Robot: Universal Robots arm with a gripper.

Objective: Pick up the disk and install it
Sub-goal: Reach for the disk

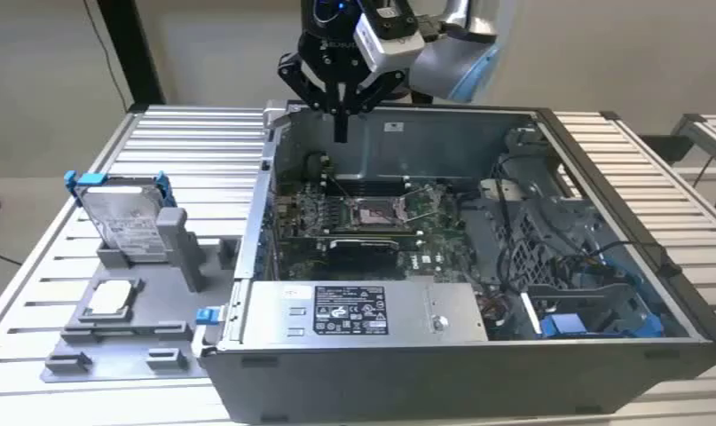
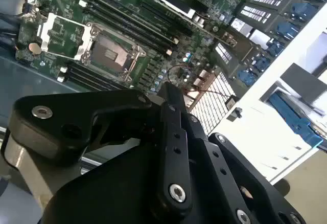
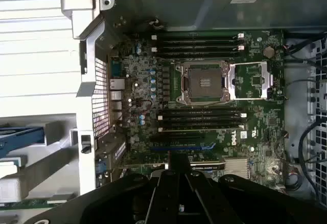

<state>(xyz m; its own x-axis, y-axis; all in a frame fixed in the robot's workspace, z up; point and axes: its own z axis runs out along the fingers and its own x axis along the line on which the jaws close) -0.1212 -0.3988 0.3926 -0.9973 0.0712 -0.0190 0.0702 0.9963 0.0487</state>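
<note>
While the disk (image 1: 127, 217) waits untouched on its stand (image 1: 187, 253), the gripper (image 1: 340, 131) hangs empty, fingers together; grasping would need them apart.

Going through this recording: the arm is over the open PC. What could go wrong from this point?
1. The tool, shut and empty, hangs above the motherboard; dropping lower could hit the CPU socket.
2. The disk stands upright in the grey holder outside the computer case, at the exterior view's left; travelling there, the tool might clip its wall.
3. A skewed grasp could tip the upright disk.
</note>
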